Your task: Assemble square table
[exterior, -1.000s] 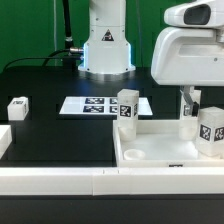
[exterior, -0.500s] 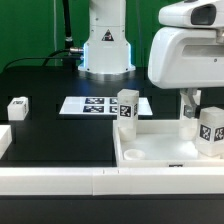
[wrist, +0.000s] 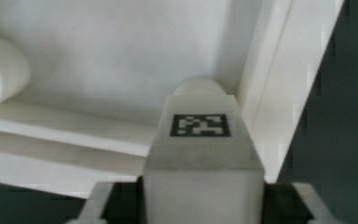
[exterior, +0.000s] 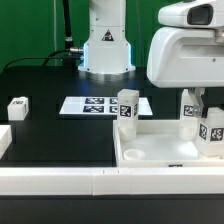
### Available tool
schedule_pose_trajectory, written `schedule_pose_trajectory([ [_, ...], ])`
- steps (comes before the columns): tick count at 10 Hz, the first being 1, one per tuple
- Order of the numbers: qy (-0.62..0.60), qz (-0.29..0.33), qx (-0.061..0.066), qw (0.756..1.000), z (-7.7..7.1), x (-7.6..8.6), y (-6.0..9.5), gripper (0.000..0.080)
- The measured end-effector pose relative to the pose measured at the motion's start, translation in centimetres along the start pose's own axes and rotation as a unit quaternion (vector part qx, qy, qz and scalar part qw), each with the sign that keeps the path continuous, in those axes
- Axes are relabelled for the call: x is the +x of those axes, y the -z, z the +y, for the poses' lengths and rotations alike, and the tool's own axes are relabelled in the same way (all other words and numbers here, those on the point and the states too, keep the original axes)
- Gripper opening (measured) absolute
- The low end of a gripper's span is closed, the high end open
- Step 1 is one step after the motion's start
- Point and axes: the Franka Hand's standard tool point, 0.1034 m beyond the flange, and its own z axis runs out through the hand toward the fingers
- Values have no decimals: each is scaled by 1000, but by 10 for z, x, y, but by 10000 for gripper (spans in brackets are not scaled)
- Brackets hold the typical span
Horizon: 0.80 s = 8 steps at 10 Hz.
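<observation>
The white square tabletop [exterior: 165, 160] lies recessed side up at the front on the exterior view's right, with a round socket [exterior: 133, 155] showing. My gripper [exterior: 192, 99] hangs over its near right corner, closed on an upright white tagged leg [exterior: 190, 112]. In the wrist view the leg [wrist: 202, 130] stands between the fingers [wrist: 105, 203], over the tabletop's inner face [wrist: 105, 50]. A second leg [exterior: 213, 132] stands beside it, a third [exterior: 126, 108] at the far left corner. A fourth [exterior: 17, 106] lies loose on the left.
The marker board [exterior: 92, 105] lies flat on the black table before the robot base [exterior: 106, 50]. White border rails run along the front [exterior: 60, 182] and the left edge [exterior: 4, 140].
The wrist has shifted a little toward the exterior view's left. The tag of the leg between the fingers has turned a little.
</observation>
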Motion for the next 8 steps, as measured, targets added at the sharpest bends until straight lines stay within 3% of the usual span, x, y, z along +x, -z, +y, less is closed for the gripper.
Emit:
schedule_pose_trajectory([
  [4, -269, 11, 2, 963, -1, 0, -1, 284],
  [8, -475, 0, 18, 880, 0, -1, -2, 284],
])
